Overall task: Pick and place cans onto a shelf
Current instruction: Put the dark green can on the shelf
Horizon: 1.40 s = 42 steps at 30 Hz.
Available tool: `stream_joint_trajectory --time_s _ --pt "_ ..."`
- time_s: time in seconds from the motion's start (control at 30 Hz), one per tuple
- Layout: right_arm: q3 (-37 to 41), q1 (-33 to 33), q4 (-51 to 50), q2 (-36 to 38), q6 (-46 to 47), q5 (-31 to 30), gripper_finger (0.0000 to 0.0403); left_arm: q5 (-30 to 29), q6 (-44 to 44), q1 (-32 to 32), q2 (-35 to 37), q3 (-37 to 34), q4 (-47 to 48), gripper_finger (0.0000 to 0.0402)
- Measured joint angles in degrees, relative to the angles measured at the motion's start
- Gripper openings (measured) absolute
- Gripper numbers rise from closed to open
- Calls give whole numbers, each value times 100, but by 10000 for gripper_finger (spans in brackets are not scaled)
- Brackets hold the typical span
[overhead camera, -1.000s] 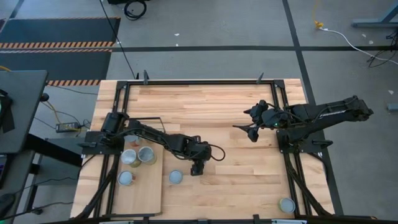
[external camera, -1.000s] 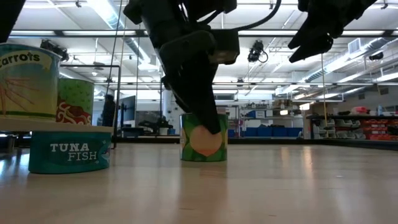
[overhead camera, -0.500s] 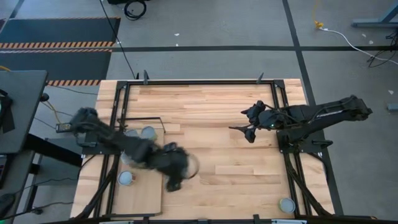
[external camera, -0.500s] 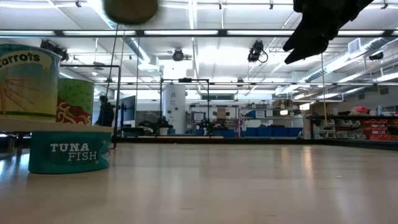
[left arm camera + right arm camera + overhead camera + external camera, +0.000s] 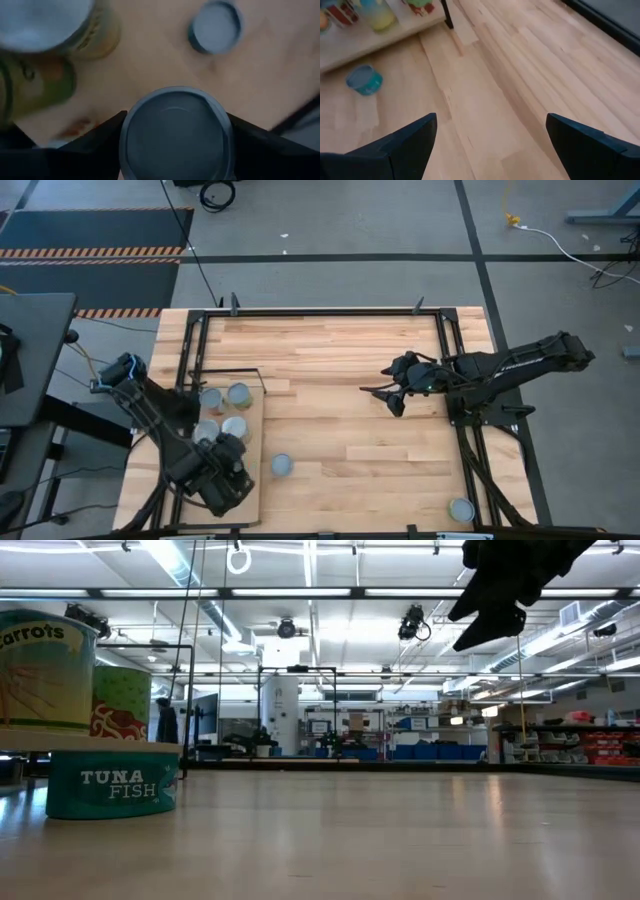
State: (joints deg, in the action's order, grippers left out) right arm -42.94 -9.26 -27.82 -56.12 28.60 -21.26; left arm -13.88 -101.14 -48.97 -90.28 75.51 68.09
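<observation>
My left gripper (image 5: 228,485) hangs over the near end of the pale plywood shelf (image 5: 253,510) and is shut on a can with a grey lid (image 5: 175,132). Several cans (image 5: 222,412) stand upright on the shelf behind it; the low view shows two of them (image 5: 45,670). A teal tuna tin (image 5: 282,465) stands on the table beside the shelf's right edge and shows in the low view (image 5: 110,783). Another can (image 5: 461,509) stands at the near right corner. My right gripper (image 5: 385,395) is open and empty above the table's middle right. My left gripper pinches the can between its two fingers, one on each side of the wall just below the lid's rim (image 5: 125,137). The fingers come from above, pointing down. The can is upright, lid up. Whether its base is on the shelf does not show.
The shelf's thin black wire frame (image 5: 232,371) stands at its far end. Black frame rails (image 5: 452,370) run along the table's left and right sides. Bare planks (image 5: 340,360) lie between the shelf and my right arm.
My left gripper has lifted the green can off the table's middle and swung it toward the left and near edges, over the shelf's near end. The can stays upright in the hold. My right gripper has drifted a little toward the table's left, still open.
</observation>
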Motion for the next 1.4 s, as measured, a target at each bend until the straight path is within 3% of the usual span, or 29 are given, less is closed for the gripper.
stream_joint_trajectory --time_s 0.27,0.4,0.63,1.1,1.4 --pt "0 -9 12 -9 87 75 381 -180 -2383 -294 -161 -17 268 291" --pt "0 -11 -5 -9 85 113 381 -329 -3009 -490 -459 -18 427 290" --pt "0 -11 -12 -9 87 339 381 -367 -3078 -374 -905 -20 472 290" --pt "0 -11 -7 -9 227 1076 381 -394 -3037 -180 -918 -20 748 314" --pt "2 -11 43 -9 338 1227 382 -370 -2893 -166 -918 -20 864 313"
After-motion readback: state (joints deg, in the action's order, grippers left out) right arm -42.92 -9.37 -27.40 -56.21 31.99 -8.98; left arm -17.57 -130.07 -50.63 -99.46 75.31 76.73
